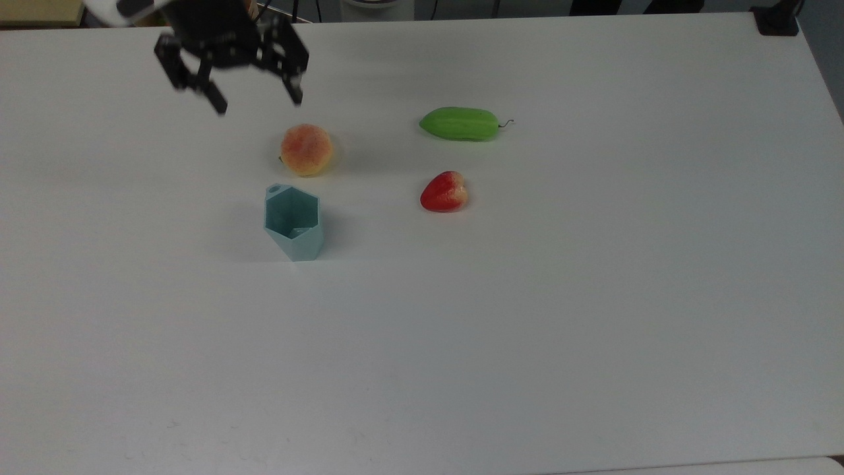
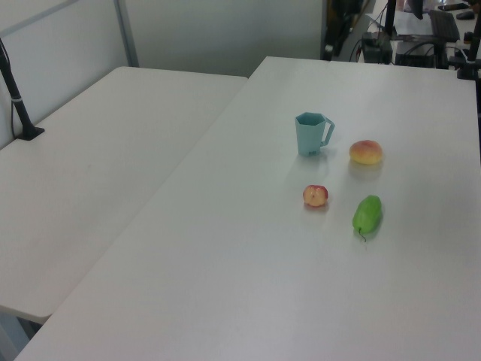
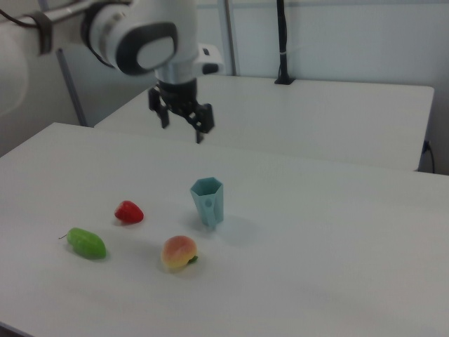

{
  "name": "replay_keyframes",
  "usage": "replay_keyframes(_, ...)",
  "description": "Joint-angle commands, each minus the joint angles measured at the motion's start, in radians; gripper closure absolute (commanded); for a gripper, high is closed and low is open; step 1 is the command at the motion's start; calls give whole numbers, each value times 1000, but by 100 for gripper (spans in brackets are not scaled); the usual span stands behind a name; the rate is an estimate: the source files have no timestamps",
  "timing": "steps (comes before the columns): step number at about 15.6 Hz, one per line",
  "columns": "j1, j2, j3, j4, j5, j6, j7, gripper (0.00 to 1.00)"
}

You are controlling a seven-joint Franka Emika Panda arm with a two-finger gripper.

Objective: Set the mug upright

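The mug (image 1: 293, 223), pale blue-teal with a hexagonal rim, stands upright on the white table, mouth up, with its small loop on the far side of the rim in the top view. In the left view the mug (image 2: 311, 134) shows its handle on the right, and in the right view the mug (image 3: 208, 201) stands alone near the table's middle. My gripper (image 1: 258, 104) hangs open and empty high above the table, well clear of the mug, toward the top view's upper left. In the right view the gripper (image 3: 184, 130) hovers above and a little left of the mug.
A peach (image 1: 306, 150) lies just beyond the mug in the top view. A red fruit (image 1: 444, 191) and a green cucumber-like fruit (image 1: 460, 123) lie to the top view's right. A second white table (image 2: 90, 165) adjoins on the left view's left.
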Motion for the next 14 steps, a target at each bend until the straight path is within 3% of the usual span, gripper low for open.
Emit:
replay_keyframes(1,9,-148,20,-37,-41,-158,309,0)
replay_keyframes(4,-25,-209,141,-38,-96,-224,442,0)
replay_keyframes(7,-81,-240,250,-48,-166,-272,459,0)
replay_keyframes(12,-77,-248,275,-100,-176,-185,356,0)
replay_keyframes(14,-62,-245,272,-116,-221,-115,312,0)
